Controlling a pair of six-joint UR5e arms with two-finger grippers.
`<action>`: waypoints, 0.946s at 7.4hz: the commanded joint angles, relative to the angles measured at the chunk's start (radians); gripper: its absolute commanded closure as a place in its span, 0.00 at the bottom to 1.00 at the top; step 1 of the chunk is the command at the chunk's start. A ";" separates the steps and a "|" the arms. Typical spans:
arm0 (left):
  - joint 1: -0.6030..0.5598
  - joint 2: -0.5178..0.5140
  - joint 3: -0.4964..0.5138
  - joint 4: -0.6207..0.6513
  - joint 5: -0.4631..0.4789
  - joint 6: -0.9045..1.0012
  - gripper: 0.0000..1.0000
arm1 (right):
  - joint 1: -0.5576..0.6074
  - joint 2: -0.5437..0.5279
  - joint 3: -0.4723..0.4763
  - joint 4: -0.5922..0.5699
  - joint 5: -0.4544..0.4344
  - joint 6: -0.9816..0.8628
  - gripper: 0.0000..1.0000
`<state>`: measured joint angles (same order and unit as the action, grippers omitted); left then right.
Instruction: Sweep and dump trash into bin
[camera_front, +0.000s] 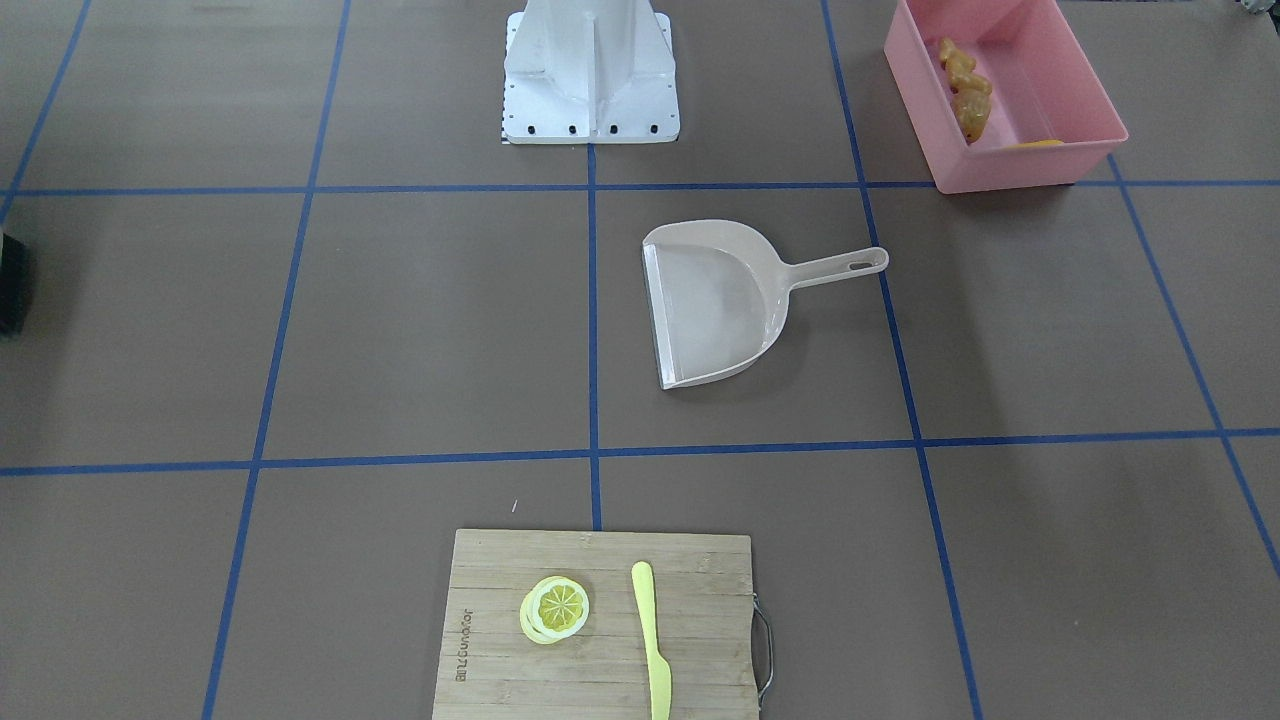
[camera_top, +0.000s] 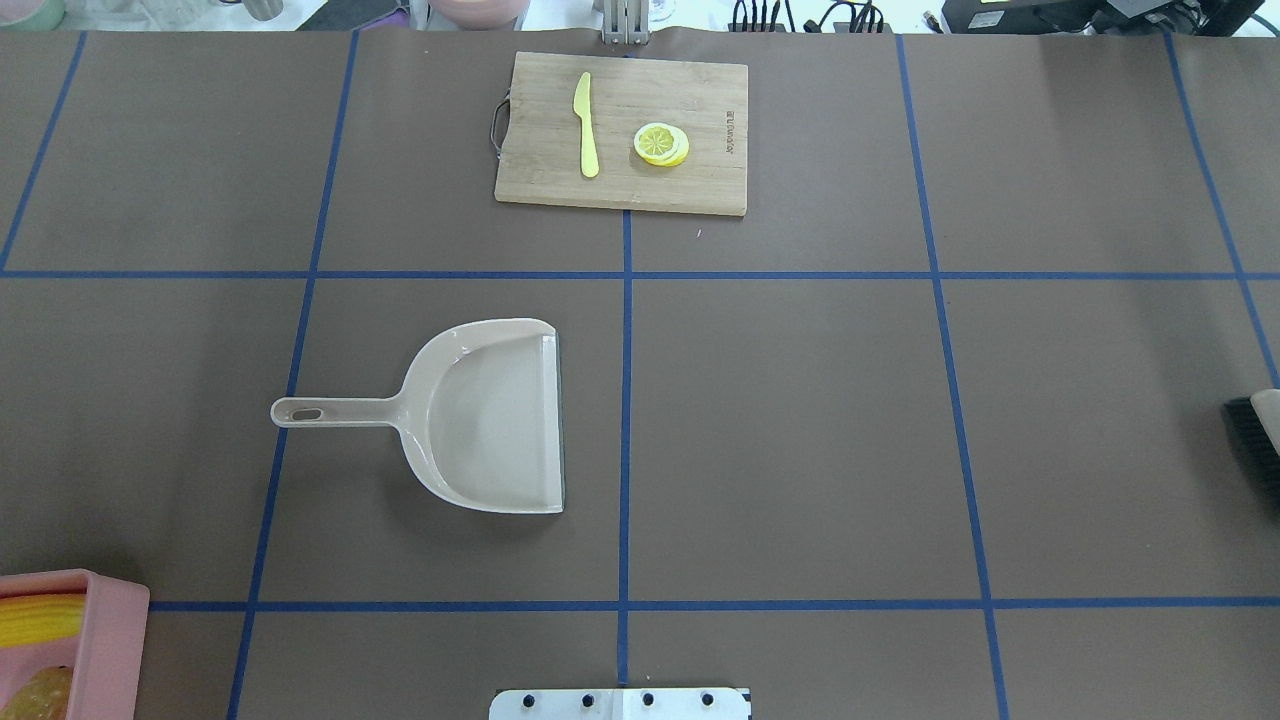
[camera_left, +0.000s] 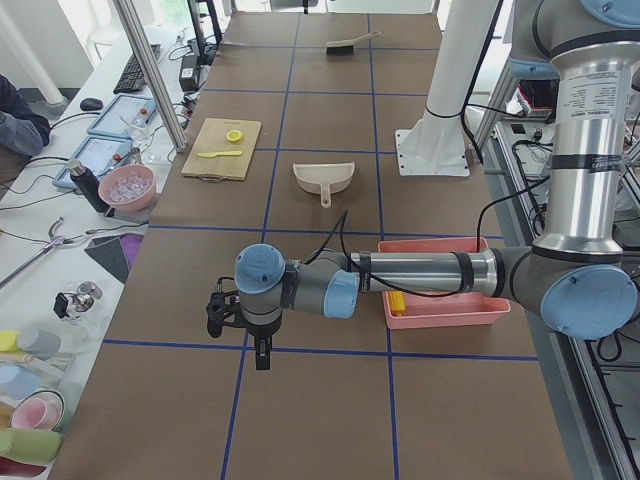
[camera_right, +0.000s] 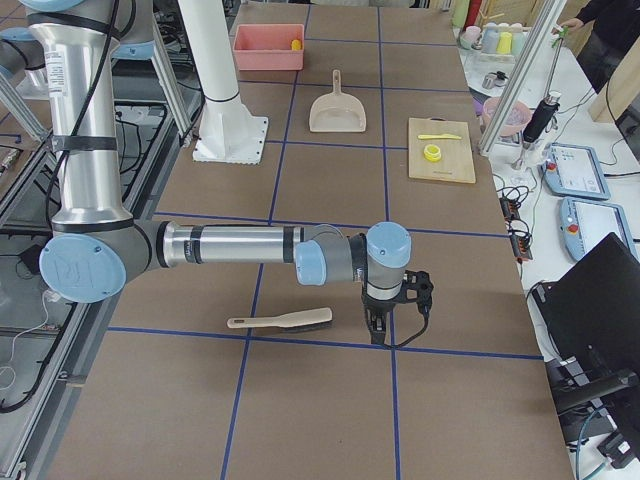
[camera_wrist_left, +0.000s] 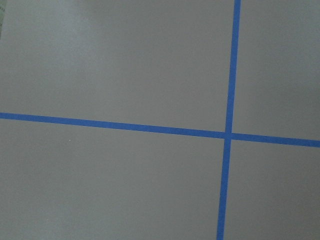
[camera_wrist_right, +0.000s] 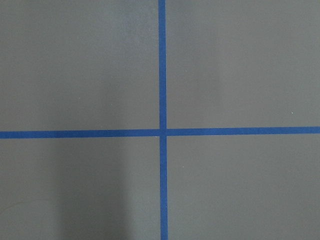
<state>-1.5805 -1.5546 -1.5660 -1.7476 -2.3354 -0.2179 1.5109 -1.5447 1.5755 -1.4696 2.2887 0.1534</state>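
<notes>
Bin: the pink bin (camera_front: 1010, 165) stands on the table (camera_front: 400, 330) past the handle end of the beige dustpan (camera_front: 715, 310), on the side toward the robot's base.
Trash: the knobbly ginger root (camera_front: 968, 95) and the yellow corn cob (camera_top: 35, 620) lie inside the bin. The dustpan's tray holds nothing.
Left hand: the left hand (camera_left: 262, 350) hangs well above the table, farther from the dustpan than the bin is. The bin and its trash are near it on the robot's side, with the forearm crossing above the bin. I cannot tell whether it is released or clenched.
Right hand: the right hand (camera_right: 378, 325) hovers well apart from the dustpan, at the table's opposite end from the bin. I cannot tell its state either.
Brush: the brush (camera_right: 285, 321) lies flat just beside the right hand.
Cutting board: the cutting board (camera_front: 600, 625) sits across from the dustpan on the side away from the robot. It carries the lemon slices (camera_front: 555, 608) and a yellow knife (camera_front: 652, 640).
</notes>
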 joint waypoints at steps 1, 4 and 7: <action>-0.001 0.037 -0.084 0.005 -0.015 -0.011 0.01 | 0.000 0.000 0.000 0.000 0.000 0.000 0.00; -0.001 0.126 -0.135 0.006 -0.016 -0.011 0.01 | 0.000 0.002 -0.006 0.002 0.002 -0.001 0.00; -0.006 0.209 -0.190 0.000 -0.018 -0.009 0.01 | -0.001 0.005 -0.008 0.002 0.002 0.000 0.00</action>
<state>-1.5838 -1.3724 -1.7331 -1.7462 -2.3529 -0.2276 1.5100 -1.5415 1.5692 -1.4681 2.2901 0.1522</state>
